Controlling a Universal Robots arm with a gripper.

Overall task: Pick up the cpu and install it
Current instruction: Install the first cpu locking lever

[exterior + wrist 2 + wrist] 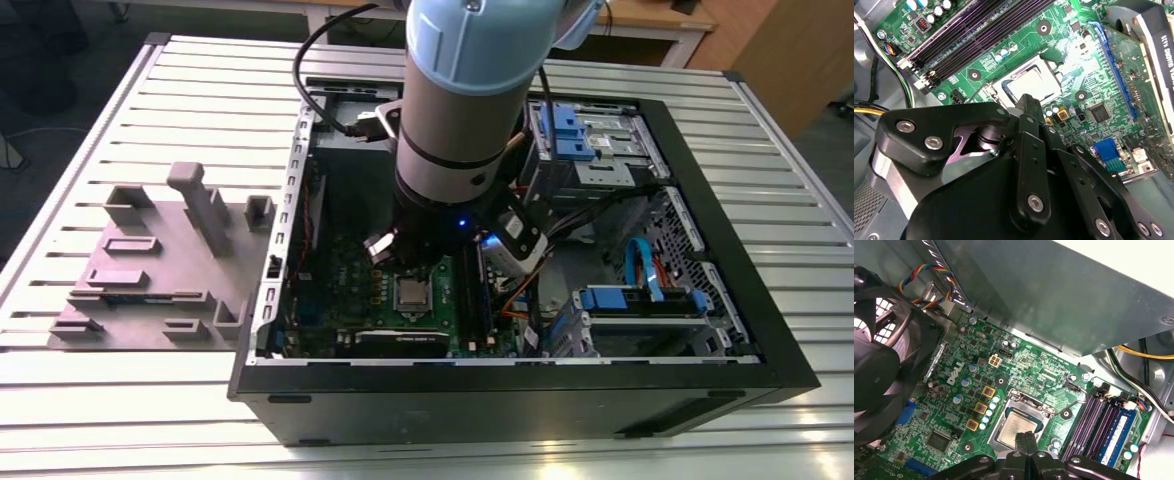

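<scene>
Bench point(120, 400): ribbed metal slats, pale grey.
Computer case point(534, 400): open black box holding a green motherboard point(1034, 365).
Fixture point(147, 270): grey plastic blocks near the bench's edge, beside the case.
Gripper point(1025, 439): black fingers pressed together, holding nothing, tips just above the cpu.
Cpu point(1021, 426): flat silvery square, lying level in its socket mid-board.

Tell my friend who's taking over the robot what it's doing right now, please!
Hand: fingers shut together, holding nothing, hovering right above the cpu.
Cpu: lying flat in its socket on the green motherboard inside the open computer case, as both wrist views show.
Done: cpu picked up and set in the socket.
Left: whether the socket's metal frame is latched down cannot be told from these views.
</scene>
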